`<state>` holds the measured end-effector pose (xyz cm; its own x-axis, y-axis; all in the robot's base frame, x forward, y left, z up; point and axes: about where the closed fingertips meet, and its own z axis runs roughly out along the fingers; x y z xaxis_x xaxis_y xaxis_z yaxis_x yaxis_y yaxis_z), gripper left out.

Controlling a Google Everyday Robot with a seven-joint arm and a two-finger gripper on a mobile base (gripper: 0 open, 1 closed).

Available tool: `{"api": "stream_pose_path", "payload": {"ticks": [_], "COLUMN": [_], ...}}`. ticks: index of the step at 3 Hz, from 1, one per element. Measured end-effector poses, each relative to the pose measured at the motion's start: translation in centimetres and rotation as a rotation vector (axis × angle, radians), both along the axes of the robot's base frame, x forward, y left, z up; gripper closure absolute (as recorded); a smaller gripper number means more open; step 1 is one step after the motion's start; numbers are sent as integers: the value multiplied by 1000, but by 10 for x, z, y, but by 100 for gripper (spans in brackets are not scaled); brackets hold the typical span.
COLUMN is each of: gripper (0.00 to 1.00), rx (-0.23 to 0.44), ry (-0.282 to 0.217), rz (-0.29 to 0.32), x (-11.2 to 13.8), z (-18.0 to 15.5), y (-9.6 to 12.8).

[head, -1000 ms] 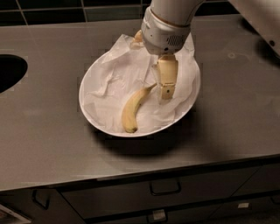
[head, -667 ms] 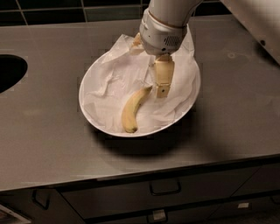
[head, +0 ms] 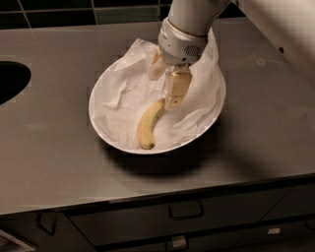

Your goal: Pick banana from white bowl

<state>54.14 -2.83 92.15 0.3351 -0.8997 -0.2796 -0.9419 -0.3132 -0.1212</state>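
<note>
Gripper: the robot's two-finger gripper (head: 163,91) hangs inside the bowl on the end of a thick white arm (head: 193,17) that comes in from the upper right, pointing down at the paper.
Fingers: the two cream-coloured fingers (head: 176,87) stand apart, one nearer me and one further back and to the left. I see nothing caught between them, so the grip looks open and empty.
Banana: the small curved yellow banana (head: 147,126) lies flat on the liner in the nearer half of the bowl. Its browned tip points towards the front rim, and its upper end runs up to the tip of the nearer finger. From where I stand, I cannot say whether the two touch or are only just beside each other.
Bowl: the wide, shallow white oval bowl (head: 91,112) sits towards the middle of the counter, and casts a dark shadow on its near side.
Liner: the crumpled white paper sheet (head: 123,91) covers the inside of the bowl and sticks up past the far rim.
Counter: a smooth grey worktop (head: 49,152) with a dark rounded opening (head: 10,81) cut in at the left edge.
Below: dark drawer fronts with a metal handle (head: 186,211).
Behind: a dark tiled wall (head: 74,7).
</note>
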Motion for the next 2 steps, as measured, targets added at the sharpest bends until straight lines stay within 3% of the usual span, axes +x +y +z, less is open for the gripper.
{"api": "stream_pose_path", "payload": {"ticks": [2], "gripper": [33], "rx": [10], "ry": [70], "rz": [57], "x": [8], "z": [-33], "y": [11]}}
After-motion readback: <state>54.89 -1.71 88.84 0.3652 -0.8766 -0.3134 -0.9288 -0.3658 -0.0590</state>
